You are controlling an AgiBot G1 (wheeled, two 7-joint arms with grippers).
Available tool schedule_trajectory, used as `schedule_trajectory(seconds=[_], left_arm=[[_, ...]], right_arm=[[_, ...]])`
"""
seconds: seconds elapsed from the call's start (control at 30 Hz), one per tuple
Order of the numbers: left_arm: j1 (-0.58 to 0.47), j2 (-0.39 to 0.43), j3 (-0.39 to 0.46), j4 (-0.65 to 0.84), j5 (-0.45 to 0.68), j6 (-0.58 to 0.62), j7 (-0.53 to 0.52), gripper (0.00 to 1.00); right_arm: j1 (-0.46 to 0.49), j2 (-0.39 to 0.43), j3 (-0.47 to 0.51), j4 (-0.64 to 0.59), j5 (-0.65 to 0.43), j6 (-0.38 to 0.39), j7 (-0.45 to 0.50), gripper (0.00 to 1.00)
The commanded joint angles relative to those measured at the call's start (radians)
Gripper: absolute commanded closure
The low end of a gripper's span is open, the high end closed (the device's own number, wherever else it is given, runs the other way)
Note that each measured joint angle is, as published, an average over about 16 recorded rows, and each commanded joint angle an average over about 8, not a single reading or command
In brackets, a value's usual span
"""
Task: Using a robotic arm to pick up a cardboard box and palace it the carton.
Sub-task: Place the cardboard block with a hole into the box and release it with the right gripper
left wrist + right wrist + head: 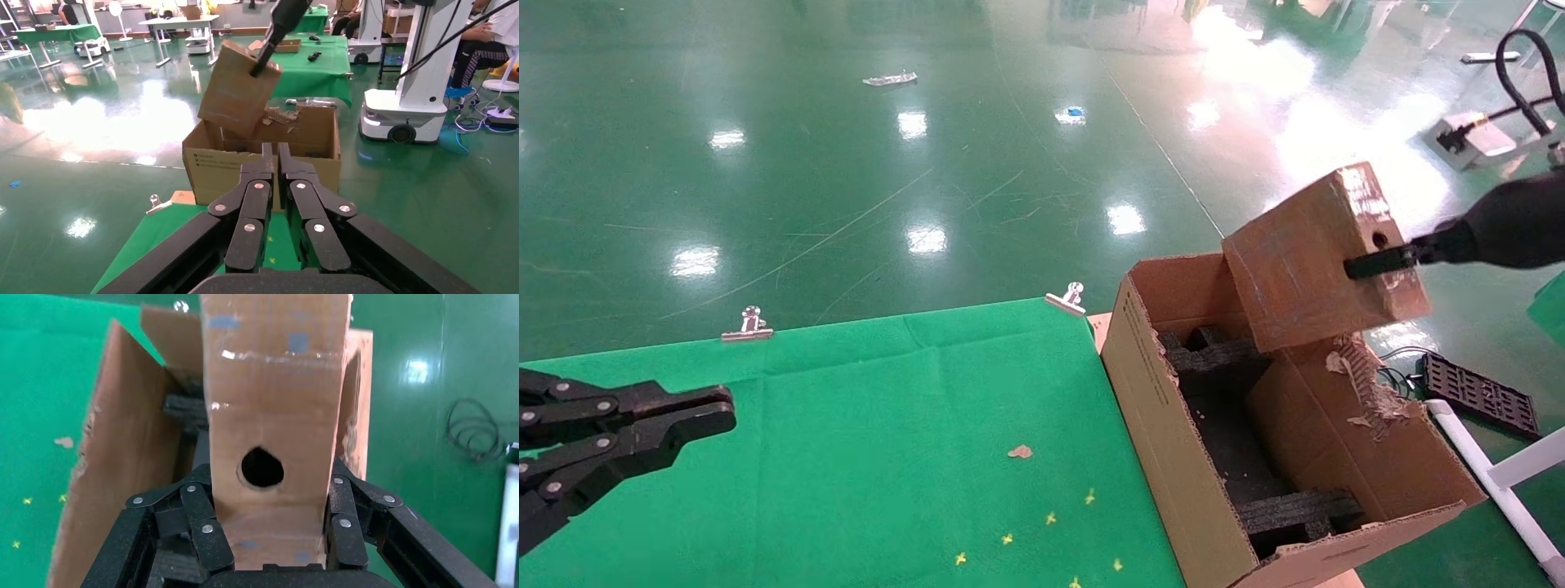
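Note:
My right gripper (1369, 264) is shut on the cardboard box (1316, 261), a small scuffed brown box with a round hole (262, 467) in its narrow side. It holds the box tilted in the air over the far end of the carton (1156, 425). The carton is a large open brown box standing right of the table, with black foam blocks (1295, 513) inside and a torn ragged flap (1365, 384). In the right wrist view the fingers (199, 517) clamp both sides of the box (272, 404). My left gripper (723, 412) is shut and empty, parked over the table's left side.
The green cloth table (887, 425) has two metal clips (748, 325) at its far edge, a cardboard scrap (1020, 451) and small yellow marks. A black grid tray (1479, 396) and white pipe frame (1500, 482) lie on the floor right of the carton.

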Motion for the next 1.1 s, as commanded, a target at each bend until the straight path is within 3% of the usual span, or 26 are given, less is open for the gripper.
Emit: schedule_trajectory(seconds=[0.03, 0.3, 0.7, 1.1], left_arm=[[0.0, 0.0, 0.0, 0.0, 0.0, 0.0, 0.0, 0.0], [0.0, 0.0, 0.001, 0.0, 0.0, 0.0, 0.0, 0.0], [0.0, -0.001, 0.001, 0.0, -0.001, -0.001, 0.001, 0.0], [0.0, -0.001, 0.002, 0.0, -0.001, -0.001, 0.001, 0.0]], right_arm=[[-0.019, -0.001, -0.009, -0.027, -0.004, -0.01, 0.007, 1.0], [-0.079, -0.036, -0.036, -0.125, -0.019, -0.024, 0.004, 1.0], [-0.106, -0.113, -0.098, -0.284, -0.099, -0.112, 0.006, 1.0], [-0.186, -0.191, -0.11, -0.383, -0.112, -0.054, 0.048, 1.0]])
